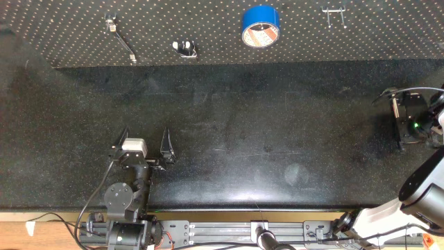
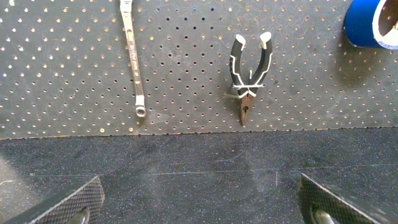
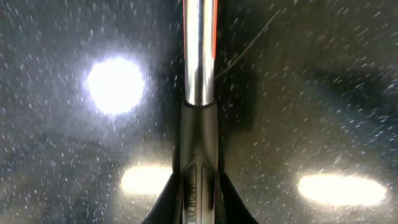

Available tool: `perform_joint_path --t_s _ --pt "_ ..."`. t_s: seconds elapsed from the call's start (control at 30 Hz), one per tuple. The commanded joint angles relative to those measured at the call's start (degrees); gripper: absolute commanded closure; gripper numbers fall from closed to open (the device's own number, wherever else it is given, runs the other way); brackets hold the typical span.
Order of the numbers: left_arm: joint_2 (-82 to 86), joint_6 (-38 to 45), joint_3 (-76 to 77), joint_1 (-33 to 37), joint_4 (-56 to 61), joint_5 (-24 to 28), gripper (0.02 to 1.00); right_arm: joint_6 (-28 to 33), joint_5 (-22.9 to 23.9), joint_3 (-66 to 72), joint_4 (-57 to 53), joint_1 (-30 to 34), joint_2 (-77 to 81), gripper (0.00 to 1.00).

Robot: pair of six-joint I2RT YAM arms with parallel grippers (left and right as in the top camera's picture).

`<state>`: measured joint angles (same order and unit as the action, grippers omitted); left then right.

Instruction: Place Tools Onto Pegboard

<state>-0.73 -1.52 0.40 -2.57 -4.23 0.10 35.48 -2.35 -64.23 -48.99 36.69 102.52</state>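
A chrome-shafted tool with a black handle point(image 3: 199, 74) runs straight out from the right gripper point(image 3: 199, 208). The gripper's 2 fingers are closed against the handle's sides, and the shaft hangs just above the dark speckled tabletop point(image 1: 277, 125). In the top view this gripper point(image 1: 409, 119) sits at the far right edge of the table, well short of the black perforated pegboard point(image 1: 208, 21).

The left gripper point(image 1: 146, 142) hovers near the table's front edge on the left. Its carbon-patterned fingers point(image 2: 68, 200) are spread wide with nothing between them, and it faces the board.

The pegboard stands along the table's rear edge and carries 3 tools:
- A long silver ring wrench point(image 2: 132, 56) hangs on the left.
- Black-and-white needle-nose pliers point(image 2: 249, 71) hang nose down beside it, well apart from the wrench.
- A blue roll of tape point(image 2: 367, 22) sits farther right.

A bare 2-pronged metal hook point(image 1: 334, 14) sticks out to the right of the tape. Open holes surround the hook and continue to the board's right end.

Between the 2 grippers lies a wide bare stretch of tabletop, and a band of the same surface separates both from the board's lower edge.
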Motion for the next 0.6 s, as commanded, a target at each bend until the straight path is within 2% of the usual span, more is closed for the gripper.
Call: perform_joint_path --t_s 0.03,0.1,0.27,0.37,0.47,0.6 --pt "0.5 0.5 -0.1 -0.1 -0.5 0.6 0.023 -2.4 -10.8 0.2 0.2 0.3 -9.7 0.925" --pt "0.5 0.5 -0.1 -0.1 -0.5 0.6 0.023 -4.3 -15.2 0.3 0.0 0.4 -14.1 0.925" --pt "0.5 0.5 -0.1 -0.1 -0.5 0.6 0.023 -14.6 -24.3 0.3 -0.1 -1.8 -29.7 0.923" --pt "0.5 0.5 -0.1 -0.1 -0.5 0.6 0.023 -18.2 -24.3 0.3 0.6 -8.0 -36.0 0.925" --pt "0.5 0.5 -0.1 -0.1 -0.5 0.6 0.023 -18.6 -24.2 0.2 2.6 -15.3 -37.9 0.925" --pt "0.5 0.5 -0.1 -0.1 -0.5 0.6 0.023 -19.6 -23.6 0.3 6.0 -21.2 -36.3 0.925"
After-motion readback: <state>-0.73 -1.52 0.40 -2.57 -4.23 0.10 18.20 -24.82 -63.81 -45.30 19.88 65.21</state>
